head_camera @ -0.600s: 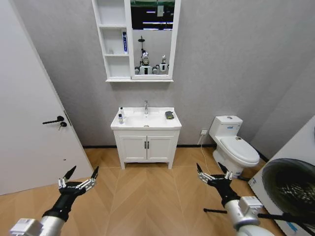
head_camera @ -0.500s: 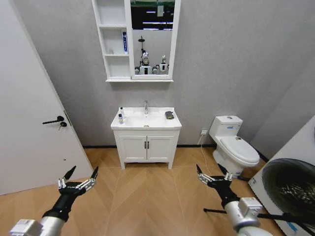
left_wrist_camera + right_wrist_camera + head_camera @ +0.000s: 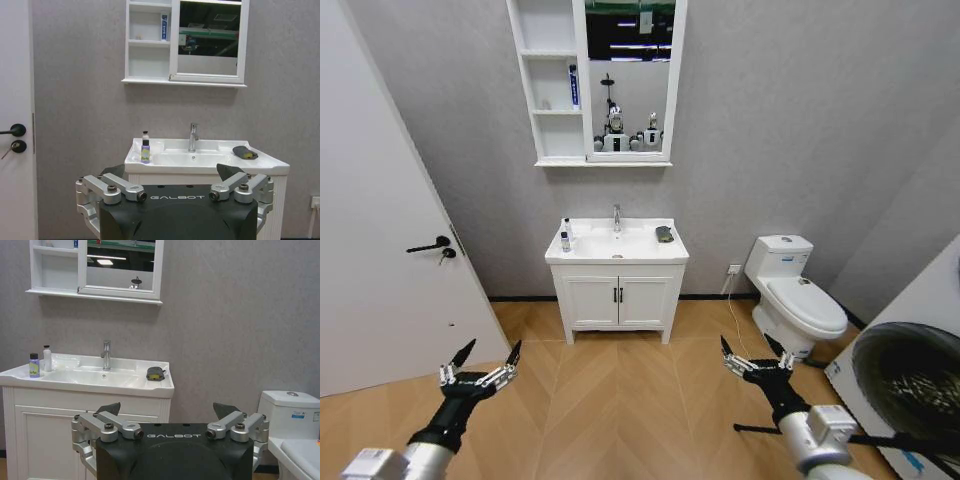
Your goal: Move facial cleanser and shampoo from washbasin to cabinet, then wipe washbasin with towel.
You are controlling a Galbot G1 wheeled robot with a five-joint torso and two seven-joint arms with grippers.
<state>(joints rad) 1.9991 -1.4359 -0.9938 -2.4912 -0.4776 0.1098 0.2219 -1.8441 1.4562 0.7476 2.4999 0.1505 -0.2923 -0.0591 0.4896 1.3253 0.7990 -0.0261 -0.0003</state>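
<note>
While both jaws gape, the dark folded towel [image 3: 664, 234] lies on the white washbasin [image 3: 616, 256].

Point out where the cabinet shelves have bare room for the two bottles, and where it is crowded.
On the cabinet, the top shelf and the bottom shelf look bare. The middle shelf already holds a blue-and-white tube against the mirror side, with a small item toward the outer wall. On the washbasin, two bottles crowd one back corner; the towel takes the other.

The cabinet [image 3: 552, 85] hangs above the washbasin [image 3: 617, 243], with a toilet [image 3: 795, 292] on its right.
</note>
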